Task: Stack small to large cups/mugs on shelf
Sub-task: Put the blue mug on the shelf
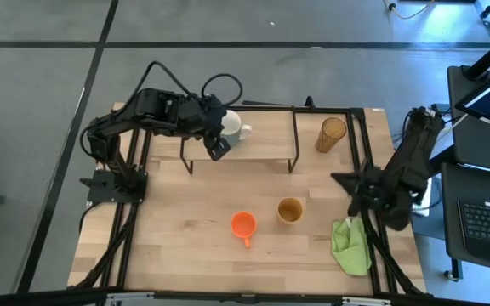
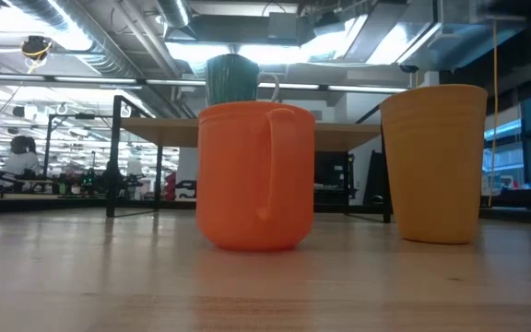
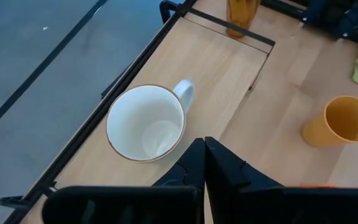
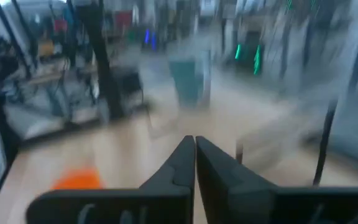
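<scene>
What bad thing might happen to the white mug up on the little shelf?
The left gripper is shut and hovers right beside the white mug. The mug stands close to the shelf's back edge, so a nudge might push it off.

The orange mug and the tan cup stand on the table below; an arm swinging low might tip one.

The right gripper is moving, shut, near the green cloth.

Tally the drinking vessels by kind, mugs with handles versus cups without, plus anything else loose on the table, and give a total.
Mugs with handles: 2 (white mug, orange mug)
Handleless cups: 2 (mustard cup, amber tumbler)
Cloths: 1 (green cloth)
Total: 5
</scene>
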